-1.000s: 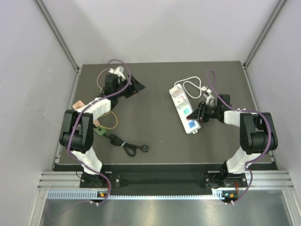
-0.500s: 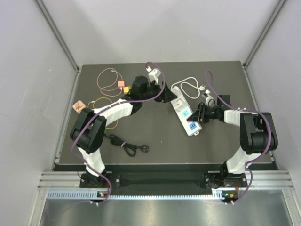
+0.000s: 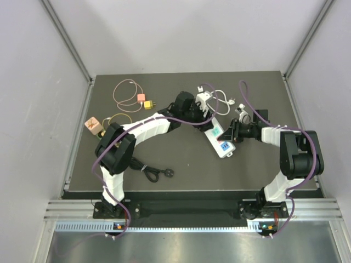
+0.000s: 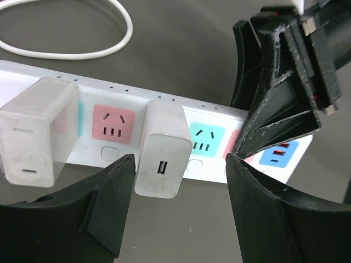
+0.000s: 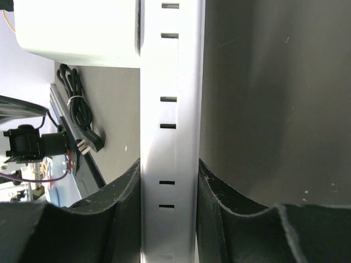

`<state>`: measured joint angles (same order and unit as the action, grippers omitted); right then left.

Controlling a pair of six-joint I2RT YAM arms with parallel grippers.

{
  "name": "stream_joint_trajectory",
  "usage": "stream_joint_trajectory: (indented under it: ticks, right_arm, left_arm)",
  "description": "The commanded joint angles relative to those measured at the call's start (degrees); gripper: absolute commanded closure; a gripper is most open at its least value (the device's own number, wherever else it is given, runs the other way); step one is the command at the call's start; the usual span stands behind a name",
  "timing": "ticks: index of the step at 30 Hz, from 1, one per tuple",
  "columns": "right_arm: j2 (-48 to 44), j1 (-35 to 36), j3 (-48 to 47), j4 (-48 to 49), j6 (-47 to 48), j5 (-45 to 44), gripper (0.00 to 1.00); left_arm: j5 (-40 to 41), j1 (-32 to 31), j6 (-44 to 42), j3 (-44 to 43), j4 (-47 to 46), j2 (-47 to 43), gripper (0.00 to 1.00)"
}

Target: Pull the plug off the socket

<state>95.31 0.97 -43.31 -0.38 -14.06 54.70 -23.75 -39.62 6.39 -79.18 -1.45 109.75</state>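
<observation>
A white power strip (image 3: pixel 221 144) with coloured sockets lies right of centre. In the left wrist view the strip (image 4: pixel 216 137) carries two white charger plugs, one in the middle (image 4: pixel 163 148) and one at the left (image 4: pixel 35 131). My left gripper (image 4: pixel 178 205) is open and sits over the strip, its fingers either side of the middle plug without touching it. It also shows in the top view (image 3: pixel 207 116). My right gripper (image 5: pixel 169 203) is shut on the strip's long edge (image 5: pixel 170 109), holding it at its near end. It also shows in the top view (image 3: pixel 230 131).
The strip's white cord (image 3: pixel 222 100) coils at the back. A black cord with a plug (image 3: pixel 148 170) lies front left. Thin cables with pink (image 3: pixel 141 98) and yellow (image 3: pixel 148 104) blocks and a pink piece (image 3: pixel 91 124) lie at the left.
My left arm has swung from the back left across the table to the power strip. The right gripper has stayed clamped on the strip.
</observation>
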Motion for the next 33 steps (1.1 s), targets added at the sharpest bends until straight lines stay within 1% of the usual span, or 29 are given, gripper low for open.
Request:
stream_joint_trajectory:
  ticks: [1, 2, 9, 11, 16, 17, 20, 23, 24, 25, 29, 32, 33]
  right_arm:
    - [-2.49, -0.53, -4.15, 6.45, 1.94, 8.06, 0.96]
    - [-2.49, -0.53, -4.06, 6.45, 1.94, 8.14, 0.96]
    - [-2.58, -0.45, -4.24, 6.62, 1.67, 8.67, 0.98]
    - [-2.58, -0.53, -4.24, 6.71, 1.67, 8.93, 0.98]
    - [-2.41, -0.53, -4.15, 7.06, 1.41, 9.29, 0.99]
    - [-2.41, -0.53, -4.15, 6.98, 1.32, 9.37, 0.99]
    - [-2.49, -0.53, -4.24, 7.06, 1.41, 9.46, 0.99]
    - [-2.49, -0.53, -4.24, 7.06, 1.32, 9.55, 0.99]
    - [-2.41, -0.45, -4.24, 7.15, 1.32, 9.46, 0.99]
    - [-2.49, -0.45, -4.33, 7.06, 1.32, 9.38, 1.0]
    - [-2.49, -0.53, -4.59, 6.1, 1.32, 5.79, 1.0]
    - [-2.58, -0.53, -4.77, 5.04, 1.32, 2.54, 1.0]
    - [-2.67, -0.45, -4.68, 4.69, 1.41, 1.74, 1.0]
  left_arm:
    - [4.23, -1.6, -7.97, -4.31, 4.44, 1.16, 0.29]
    - [7.28, -2.13, -8.5, -4.75, 4.79, 1.42, 0.29]
    - [17.49, -5.73, -13.86, -8.1, 7.43, 3.62, 0.31]
    - [18.21, -5.82, -14.39, -8.71, 7.69, 4.06, 0.34]
    - [16.98, -5.82, -14.74, -11.34, 10.15, 5.64, 0.4]
    - [16.72, -5.82, -14.66, -11.87, 11.55, 6.08, 0.45]
    - [16.28, -5.82, -14.65, -13.98, 13.66, 7.49, 0.54]
    - [16.28, -5.82, -14.65, -15.57, 15.51, 8.54, 0.73]
    - [16.28, -5.74, -14.57, -15.92, 15.86, 8.63, 0.92]
    - [16.36, -5.82, -14.39, -16.44, 16.04, 8.72, 1.0]
    - [16.45, -5.82, -12.2, -16.62, 16.13, 7.23, 1.0]
    - [15.84, -5.74, -8.87, -17.15, 17.62, 5.82, 1.0]
    - [15.66, -5.56, -6.59, -18.72, 18.76, 5.82, 1.0]
